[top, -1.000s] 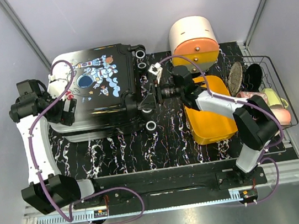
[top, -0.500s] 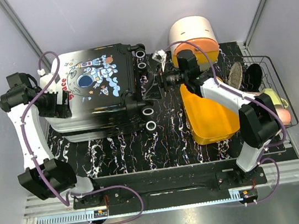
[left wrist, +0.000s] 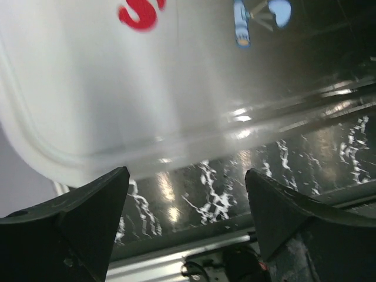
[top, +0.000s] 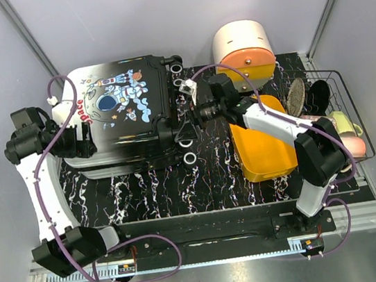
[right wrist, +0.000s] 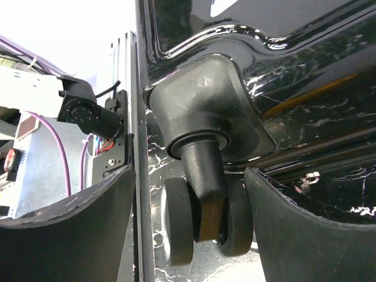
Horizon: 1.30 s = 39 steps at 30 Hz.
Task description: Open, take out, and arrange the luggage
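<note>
The luggage (top: pixel 121 115) lies flat and closed on the marbled mat (top: pixel 180 184), astronaut print up, wheels toward the middle. My left gripper (top: pixel 81 139) is at its white left end, open. In the left wrist view the shell (left wrist: pixel 117 88) fills the top, and the left gripper (left wrist: pixel 187 217) has only mat between its fingers. My right gripper (top: pixel 185 127) is at the wheel end, open. In the right wrist view the right gripper (right wrist: pixel 188 223) straddles a twin caster wheel (right wrist: pixel 179 229) under the black shell (right wrist: pixel 247 35), with a gap showing only on the left side.
An orange tray (top: pixel 262 144) lies right of the luggage, under the right arm. A white-and-orange rounded box (top: pixel 243 49) stands behind it. A wire rack (top: pixel 341 91) with dishes and cups sits at the far right. The left wall is close behind the left arm.
The right gripper swung back away from the wheels, then returned and now straddles a caster. The left gripper pulled a little left and came back to the luggage's white end.
</note>
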Available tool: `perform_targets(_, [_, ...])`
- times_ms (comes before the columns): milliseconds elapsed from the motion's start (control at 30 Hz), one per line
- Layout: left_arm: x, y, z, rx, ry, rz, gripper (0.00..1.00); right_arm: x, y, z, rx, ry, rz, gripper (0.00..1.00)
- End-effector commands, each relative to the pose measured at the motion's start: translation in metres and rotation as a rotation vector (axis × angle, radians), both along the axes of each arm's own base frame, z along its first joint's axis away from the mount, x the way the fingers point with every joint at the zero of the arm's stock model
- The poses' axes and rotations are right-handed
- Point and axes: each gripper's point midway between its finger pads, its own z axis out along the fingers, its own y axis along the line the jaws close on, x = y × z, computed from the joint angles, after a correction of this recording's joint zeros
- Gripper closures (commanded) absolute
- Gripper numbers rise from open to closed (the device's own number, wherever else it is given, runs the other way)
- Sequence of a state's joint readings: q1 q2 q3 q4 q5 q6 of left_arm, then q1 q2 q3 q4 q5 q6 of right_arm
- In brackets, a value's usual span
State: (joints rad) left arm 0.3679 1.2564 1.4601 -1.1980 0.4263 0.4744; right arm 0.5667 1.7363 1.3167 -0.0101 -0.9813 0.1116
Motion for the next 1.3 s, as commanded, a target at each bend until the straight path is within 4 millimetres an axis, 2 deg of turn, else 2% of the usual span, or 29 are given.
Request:
perform_targets(0, [-0.044,-0.03,-0.042,-0.195,0.257,0.055,0.16,-0.037,0.024,-0.007,-0.017,0.046,0.112,0.18])
perform_targets(133, [-0.015,-0.025,-0.05,-0.244,0.277,0.077,0.2,-0.056,0.042,-0.004,-0.013,0.054,0.155,0.2])
perform_targets(233, [0.013,-0.012,-0.051,-0.232,0.24,0.107,0.2,-0.064,0.055,0.004,0.003,0.053,0.17,0.21])
perform_targets(267, [0.025,-0.006,-0.043,-0.216,0.207,0.112,0.21,-0.06,0.062,0.009,0.024,0.029,0.166,0.21])
perform_targets(333, [0.044,0.007,-0.044,-0.221,0.199,0.149,0.21,-0.059,0.073,0.02,0.042,0.016,0.168,0.22])
perform_targets(367, [0.056,0.012,-0.032,-0.216,0.16,0.157,0.21,-0.063,0.082,0.019,0.038,0.016,0.17,0.21])
perform_targets(467, [0.074,0.026,-0.026,-0.224,0.143,0.186,0.21,-0.056,0.093,0.033,0.053,-0.004,0.13,0.16])
perform_targets(500, [0.075,0.027,-0.024,-0.226,0.138,0.189,0.21,-0.054,0.094,0.035,0.055,0.007,0.111,0.16])
perform_targets(567, [0.073,0.025,-0.02,-0.228,0.128,0.178,0.21,-0.041,0.083,0.042,0.06,-0.048,0.056,0.15])
perform_targets(600, [0.071,0.025,-0.019,-0.225,0.126,0.173,0.2,-0.038,0.074,0.031,0.041,-0.047,0.033,0.14])
perform_targets(633, [0.07,0.025,-0.019,-0.216,0.122,0.164,0.2,-0.033,0.065,0.03,0.038,-0.055,0.008,0.14])
perform_targets(667, [0.067,0.025,-0.019,-0.208,0.117,0.161,0.19,-0.028,0.055,0.042,0.073,-0.089,-0.013,0.14])
perform_targets(700, [0.067,0.027,-0.019,-0.203,0.112,0.161,0.19,-0.015,0.035,0.027,0.056,-0.064,-0.058,0.14])
perform_targets(733, [0.066,0.028,-0.019,-0.196,0.109,0.16,0.18,-0.014,0.024,0.038,0.084,-0.106,-0.068,0.13])
perform_targets(767, [0.065,0.028,-0.018,-0.202,0.104,0.155,0.18,-0.009,0.013,0.036,0.085,-0.147,-0.079,0.13])
perform_targets(800, [0.065,0.028,-0.017,-0.204,0.102,0.151,0.18,-0.004,-0.003,0.023,0.068,-0.149,-0.109,0.11])
perform_targets(833, [0.066,0.026,-0.017,-0.207,0.097,0.144,0.18,-0.002,-0.011,0.03,0.084,-0.19,-0.121,0.1])
perform_targets(867, [0.066,0.023,-0.013,-0.222,0.086,0.13,0.18,0.002,-0.016,0.026,0.075,-0.232,-0.13,0.1])
perform_targets(967, [0.064,0.013,-0.006,-0.264,0.061,0.095,0.17,0.014,-0.023,0.013,0.047,-0.284,-0.182,0.12])
perform_targets(1033, [0.064,0.009,-0.001,-0.278,0.048,0.085,0.17,0.021,-0.024,-0.005,0.044,-0.279,-0.225,0.14])
perform_targets(1067, [0.064,0.006,0.002,-0.286,0.037,0.077,0.17,0.032,-0.021,-0.005,0.075,-0.311,-0.264,0.18])
perform_targets(1100, [0.064,0.006,0.004,-0.287,0.032,0.074,0.17,0.033,-0.021,-0.016,0.074,-0.303,-0.277,0.19])
perform_targets(1133, [0.063,0.005,0.005,-0.284,0.026,0.072,0.17,0.04,-0.017,-0.019,0.102,-0.325,-0.286,0.21])
perform_targets(1267, [0.061,0.003,0.015,-0.276,-0.002,0.06,0.17,0.043,-0.008,-0.033,0.15,-0.357,-0.289,0.28])
